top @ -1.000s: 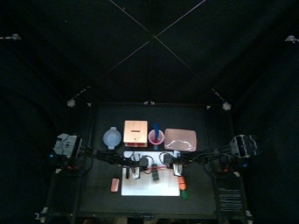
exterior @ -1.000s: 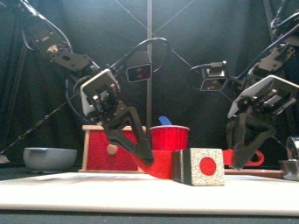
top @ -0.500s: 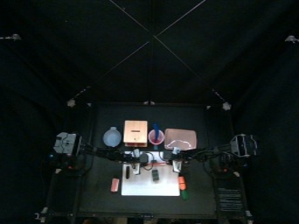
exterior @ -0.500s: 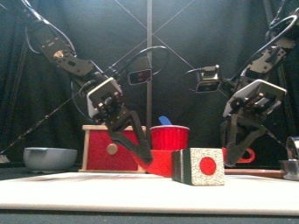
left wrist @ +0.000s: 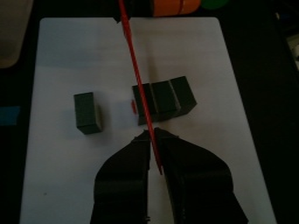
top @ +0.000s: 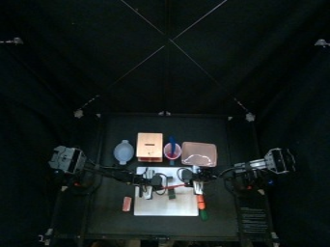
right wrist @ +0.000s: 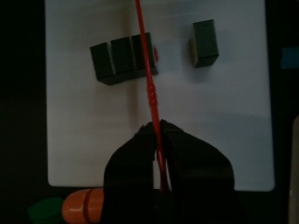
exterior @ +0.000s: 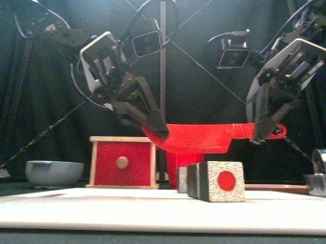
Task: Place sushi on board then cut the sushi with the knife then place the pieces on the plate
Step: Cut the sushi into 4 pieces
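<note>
Shining from overhead onto the flat white cutting board [top: 175,210], washing it pale in the top view; leaving the black fabric curtains [top: 165,58] and small black table [top: 116,125] sinking into near darkness.

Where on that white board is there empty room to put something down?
The white board is bare at both ends: between the sushi blocks and the left gripper, and between them and the right gripper. The middle, blocks under the red knife, is crowded.
</note>
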